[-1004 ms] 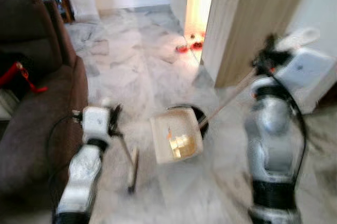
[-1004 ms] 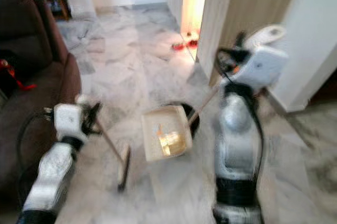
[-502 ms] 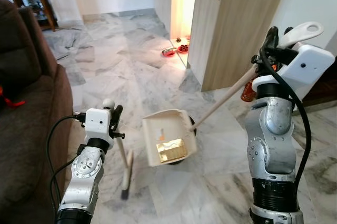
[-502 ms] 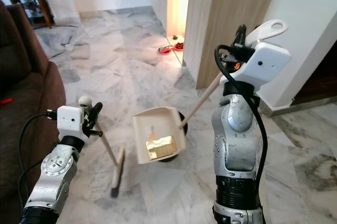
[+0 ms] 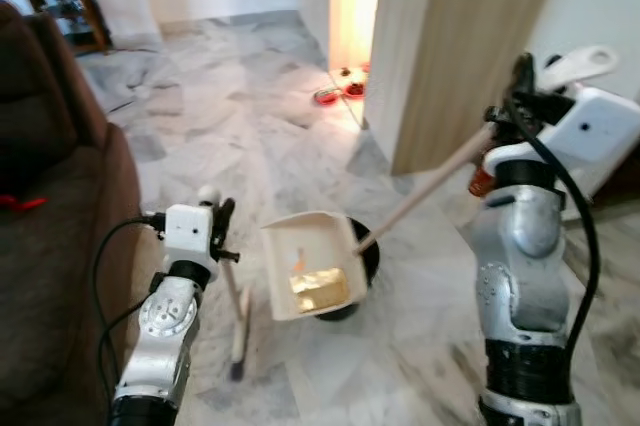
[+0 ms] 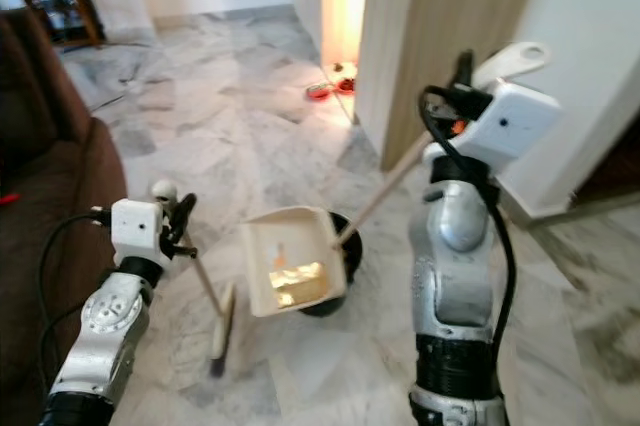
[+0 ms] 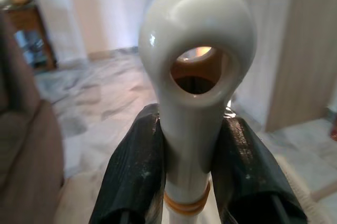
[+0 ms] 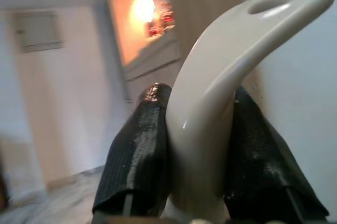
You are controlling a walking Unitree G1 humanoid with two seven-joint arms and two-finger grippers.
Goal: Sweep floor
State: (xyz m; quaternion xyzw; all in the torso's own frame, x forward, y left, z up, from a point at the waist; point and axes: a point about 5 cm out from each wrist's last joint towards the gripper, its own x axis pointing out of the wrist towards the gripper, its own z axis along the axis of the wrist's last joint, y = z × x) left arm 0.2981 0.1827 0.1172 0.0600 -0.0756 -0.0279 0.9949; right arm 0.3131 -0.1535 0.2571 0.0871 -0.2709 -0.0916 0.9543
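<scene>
On a marble floor (image 5: 250, 136), the left gripper (image 7: 192, 166) is clamped around the cream handle of a broom (image 5: 237, 311), both black fingers (image 7: 134, 174) pressed against the shaft just below its ringed end. The broom slants down to a dark head touching the floor just beside the robot's left arm. The right gripper (image 8: 197, 155) is closed on the curved cream grip of a dustpan (image 5: 305, 266), whose long wooden pole rises toward the raised right arm. The pan tilts open toward the camera, with yellowish debris (image 5: 320, 289) lying in it, in front of a round black object (image 5: 360, 266) on the floor. A brown sofa (image 5: 50, 246) stands at the robot's left, a wooden cabinet (image 5: 460, 36) ahead on the right, with red bowls (image 5: 327, 96) near its lit opening.
</scene>
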